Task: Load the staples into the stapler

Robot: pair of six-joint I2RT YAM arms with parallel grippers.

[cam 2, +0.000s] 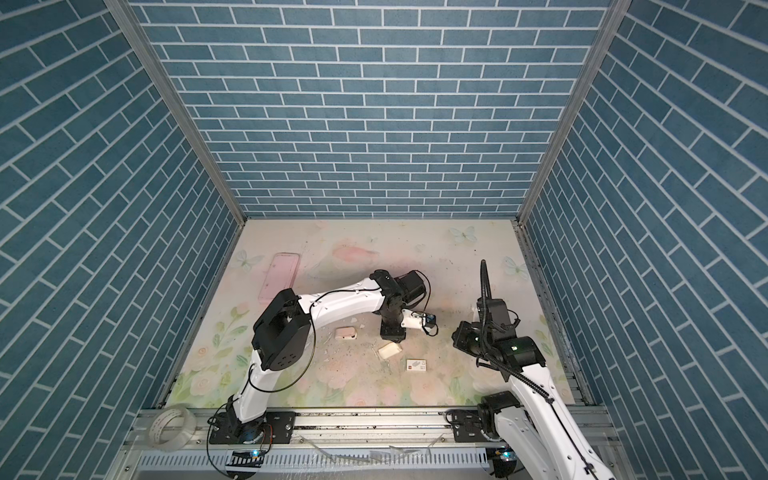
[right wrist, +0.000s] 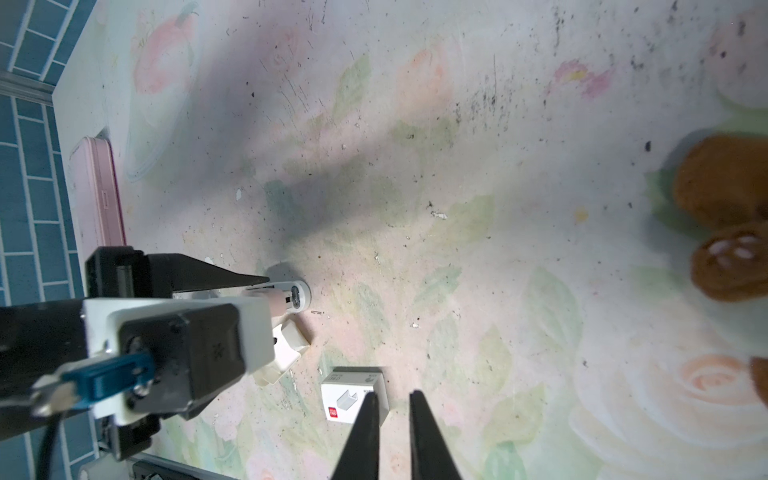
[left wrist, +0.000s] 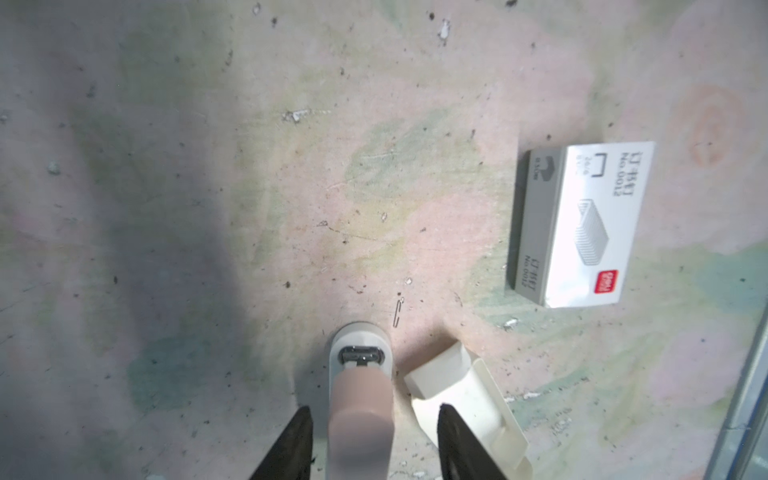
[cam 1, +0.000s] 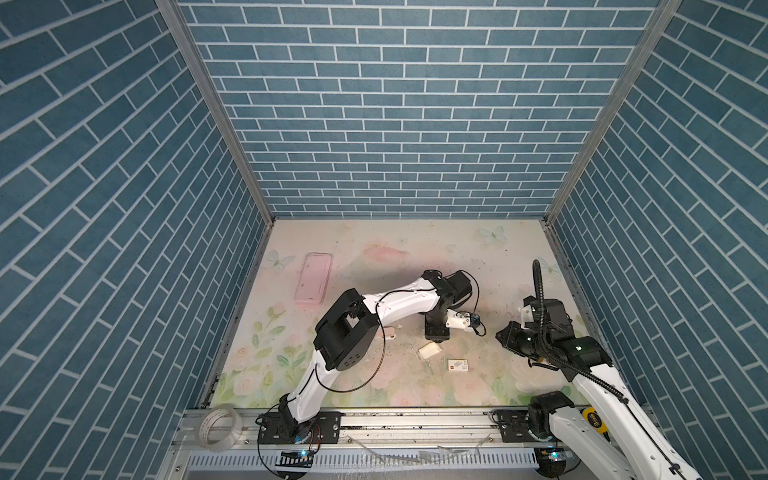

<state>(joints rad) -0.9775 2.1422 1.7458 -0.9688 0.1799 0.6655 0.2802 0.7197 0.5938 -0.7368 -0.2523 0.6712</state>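
Walls: blue brick-pattern panels on three sides, with metal posts in the corners.
Table [cam 1: 478, 257]: pale floral print, scuffed and dotted with dark specks.
Left gripper [left wrist: 374, 409]: the jaws stand moderately apart and straddle the stapler [left wrist: 360, 374]. A gap shows on each side, so it grips nothing.
Right gripper [right wrist: 394, 411]: only a narrow slit between the fingers, with nothing in it and touching nothing. It is at 3 o'clock of the left gripper in both top views.
Stapler: one, with a pink top over a grey-white base, lying near the table's middle.
Staples [left wrist: 398, 311]: one thin loose staple can be made out, on the table just off the stapler's nose.
Tray [left wrist: 465, 395]: one, plain white card, close beside the stapler at 6 o'clock of the left gripper. Whether they touch cannot be told.
Sleeve [left wrist: 582, 224]: one, white with a grey side, at 4 o'clock of the tray. It reads "No.0012" on top and side, next to Chinese characters and a drawing of a staple block. The lettering in its red square is too small to read.
Pink case [cam 1: 313, 284]: one, flat, at 10 o'clock on the table.
Small pink block [cam 2: 345, 333]: one, at 9 o'clock of the left gripper and apart from it. Its kind is unclear.
Plush toy [right wrist: 725, 187]: one, brown with pale paw pads.
Tape roll [cam 1: 218, 428]: one, clear, on the front rail at 7 o'clock.
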